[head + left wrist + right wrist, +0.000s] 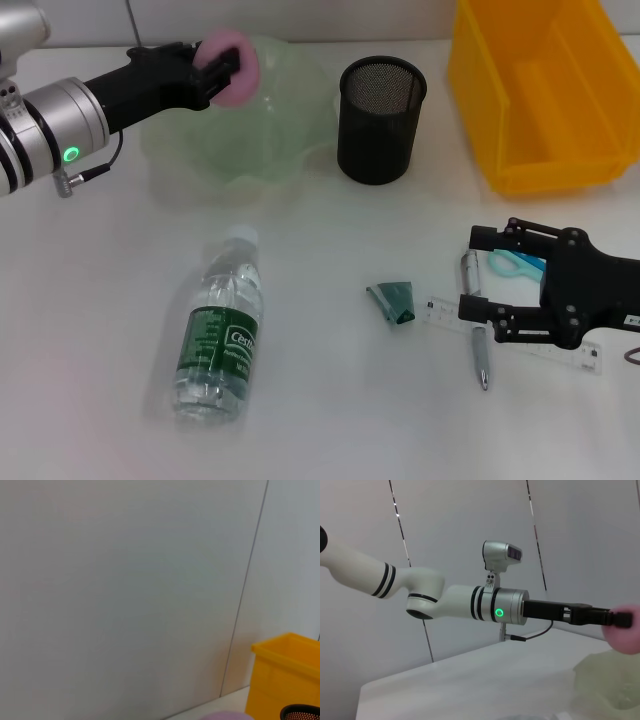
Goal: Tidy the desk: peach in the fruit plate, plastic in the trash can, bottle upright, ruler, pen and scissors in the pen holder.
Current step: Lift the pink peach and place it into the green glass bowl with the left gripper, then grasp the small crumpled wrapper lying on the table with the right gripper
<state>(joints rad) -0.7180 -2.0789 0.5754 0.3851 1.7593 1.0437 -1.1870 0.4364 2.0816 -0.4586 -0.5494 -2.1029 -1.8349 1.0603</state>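
Observation:
My left gripper (218,66) is shut on the pink peach (243,82) and holds it above the pale green translucent fruit plate (262,135) at the back left. The peach also shows in the right wrist view (627,636). The water bottle (220,330) lies on its side at the front left. A crumpled green plastic piece (393,302) lies mid-table. My right gripper (476,274) is open, high over the pen (479,352) and the clear ruler (438,311). The blue-handled scissors (512,264) lie partly under it. The black mesh pen holder (380,118) stands at the back centre.
The yellow bin (540,90) stands at the back right, beside the pen holder; it also shows in the left wrist view (285,680). A white wall runs behind the table.

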